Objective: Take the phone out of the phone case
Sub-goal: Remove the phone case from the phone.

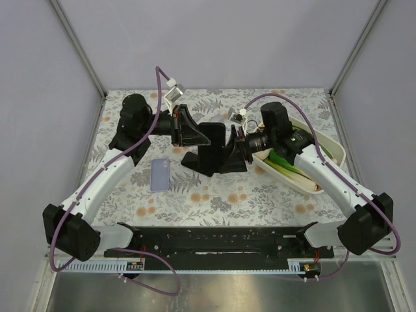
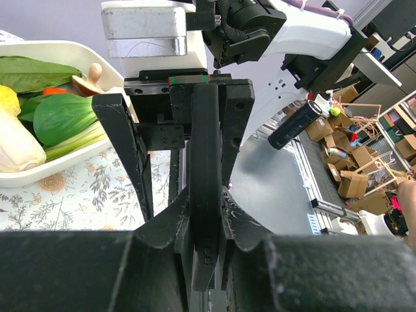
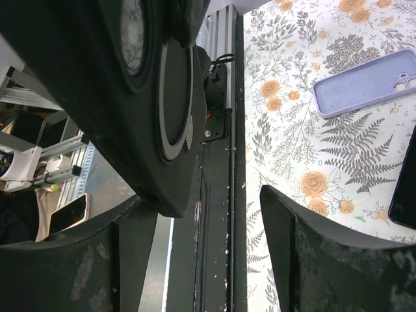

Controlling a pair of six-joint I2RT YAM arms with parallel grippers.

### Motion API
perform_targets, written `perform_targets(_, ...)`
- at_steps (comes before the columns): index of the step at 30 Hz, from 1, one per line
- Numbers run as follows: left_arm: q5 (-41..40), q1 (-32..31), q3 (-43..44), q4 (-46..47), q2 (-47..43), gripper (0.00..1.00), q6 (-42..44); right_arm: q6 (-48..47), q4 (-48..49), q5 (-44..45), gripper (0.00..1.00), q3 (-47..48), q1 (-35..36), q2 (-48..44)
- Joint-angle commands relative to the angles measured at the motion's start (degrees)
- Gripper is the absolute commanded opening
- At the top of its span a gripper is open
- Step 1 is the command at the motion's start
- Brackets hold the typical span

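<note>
As seen from above, I log the phone [image 1: 213,144] held off the table [image 1: 273,195] at centre, broad face toward the near edge, long axis apparently upright; the case [image 1: 160,174] lies flat left of it, long axis near-to-far.
Left wrist: left gripper [image 2: 205,221] clamped on the phone, seen edge-on.
Right wrist: right gripper [image 3: 195,205], jaws apart about the phone; case camera cutout at the frame's right.

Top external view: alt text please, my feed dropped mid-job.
The left gripper is clamped on the black phone, held on edge above the middle of the floral table, with the right gripper open at its opposite side. The lavender phone case lies flat near the left arm; a white tray of vegetables sits on the right.
</note>
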Motion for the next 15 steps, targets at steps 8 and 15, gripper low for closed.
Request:
perform_targets(8,1.59,0.20,0.02,2.68,-2.13,0.00,1.24,-1.93,-0.72,-2.27,0.49,2.62,-0.02,-0.72)
perform_targets(15,2.03,0.20,0.28,-1.61,-2.13,0.00,6.33,-5.88,-2.30,-6.49,0.06,2.27,-0.02,-2.57)
